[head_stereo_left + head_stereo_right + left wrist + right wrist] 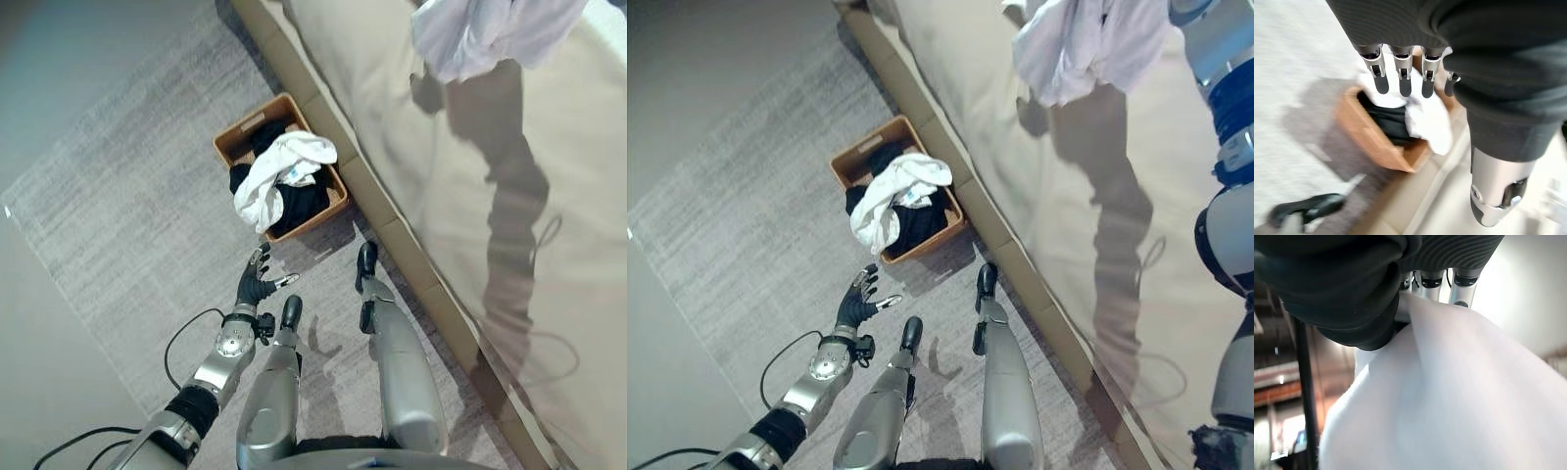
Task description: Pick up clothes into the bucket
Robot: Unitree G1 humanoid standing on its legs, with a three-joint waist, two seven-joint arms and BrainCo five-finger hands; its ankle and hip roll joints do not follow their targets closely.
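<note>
A brown basket (241, 133) stands on the rug against the bed's edge. It holds black clothes (306, 204) with a white garment (284, 168) draped over them and over its left rim. My left hand (257, 285) hovers low just in front of the basket, open, fingers (1402, 81) straight and holding nothing. A second white garment (1080, 41) hangs high over the bed. My right hand (1431, 281) is shut on its top, and the cloth (1449, 396) falls away below the fingers.
A wide beige bed (441, 196) with a padded side rail (392, 230) runs along the right. The basket sits on a grey rug (118, 215), with bare grey floor (59, 59) beyond it on the left.
</note>
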